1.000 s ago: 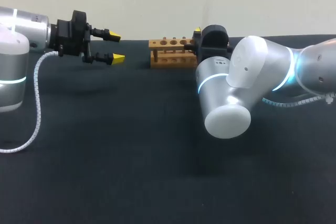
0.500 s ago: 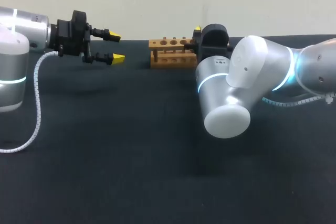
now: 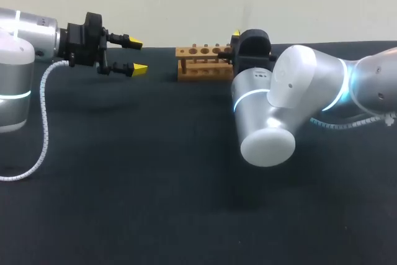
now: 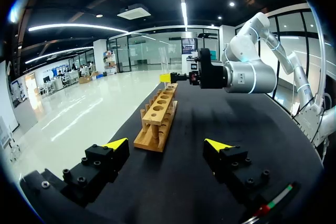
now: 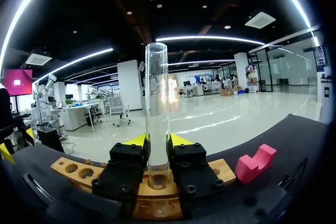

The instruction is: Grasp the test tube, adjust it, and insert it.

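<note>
"Two of the three steps look done," says the first observer. "The right gripper (image 5: 157, 153) has its fingers pressed on the test tube (image 5: 157, 103) from both sides. The tube stands upright over a hole in the wooden rack (image 5: 71, 169). Only the insertion seems left. The tube's base sits at the hole's mouth, and whether it has entered cannot be told."

"The head view shows none of that," answers the second. "There the right arm (image 3: 291, 91) covers most of its own gripper and the glass hardly shows. Only the rack (image 3: 200, 62) is plain, at the far edge of the table (image 3: 124, 184)."

"And the left gripper (image 3: 138, 56)?"

"Its fingers are spread and empty, well apart from the rack and pointing toward it. Its wrist view shows the rack lengthwise ahead of it, with the right gripper at the far end. Only the right wrist view shows the pink block (image 5: 255, 163) beside the rack."
</note>
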Robot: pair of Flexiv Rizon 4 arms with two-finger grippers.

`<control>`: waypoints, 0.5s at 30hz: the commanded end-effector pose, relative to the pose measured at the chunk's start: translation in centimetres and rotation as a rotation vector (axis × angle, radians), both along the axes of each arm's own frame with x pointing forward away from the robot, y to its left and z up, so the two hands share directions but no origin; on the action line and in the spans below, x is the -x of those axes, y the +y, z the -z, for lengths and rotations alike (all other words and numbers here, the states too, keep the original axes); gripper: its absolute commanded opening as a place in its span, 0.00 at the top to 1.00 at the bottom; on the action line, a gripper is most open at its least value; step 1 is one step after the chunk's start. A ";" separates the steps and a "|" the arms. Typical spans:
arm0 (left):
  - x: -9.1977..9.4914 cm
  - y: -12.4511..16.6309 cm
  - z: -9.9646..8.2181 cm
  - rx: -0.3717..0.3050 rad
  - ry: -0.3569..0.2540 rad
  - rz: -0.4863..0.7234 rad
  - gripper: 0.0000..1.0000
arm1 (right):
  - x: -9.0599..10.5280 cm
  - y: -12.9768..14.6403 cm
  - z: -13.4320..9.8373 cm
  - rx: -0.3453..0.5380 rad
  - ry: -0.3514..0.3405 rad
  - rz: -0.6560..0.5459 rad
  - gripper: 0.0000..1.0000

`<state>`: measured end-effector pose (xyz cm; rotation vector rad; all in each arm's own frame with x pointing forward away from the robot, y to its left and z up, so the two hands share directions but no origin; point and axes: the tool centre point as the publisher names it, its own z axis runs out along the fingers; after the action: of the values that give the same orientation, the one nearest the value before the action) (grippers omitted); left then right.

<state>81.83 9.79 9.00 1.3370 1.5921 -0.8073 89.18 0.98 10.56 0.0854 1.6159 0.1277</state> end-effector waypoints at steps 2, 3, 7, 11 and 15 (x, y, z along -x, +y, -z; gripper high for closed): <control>0.1 0.0 0.1 0.001 -0.004 -0.002 0.00 | 0.4 -0.4 -0.1 -0.002 -0.012 -0.045 0.64; 0.1 0.0 0.1 0.001 -0.004 -0.002 0.00 | 0.4 -0.4 -0.2 -0.001 -0.012 -0.045 0.56; 0.1 0.0 0.1 0.001 -0.004 -0.002 0.00 | 0.3 -0.4 -0.4 0.002 -0.018 -0.042 0.21; 0.1 0.0 0.1 0.001 -0.004 -0.002 0.00 | 0.3 -0.4 -0.6 0.001 -0.021 -0.042 0.00; 0.1 0.0 0.1 0.001 -0.004 -0.002 0.00 | 0.5 -0.4 -0.7 0.004 -0.020 -0.046 0.00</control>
<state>81.83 9.79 9.00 1.3370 1.5921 -0.8073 88.96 1.01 11.15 0.0811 1.6061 0.1220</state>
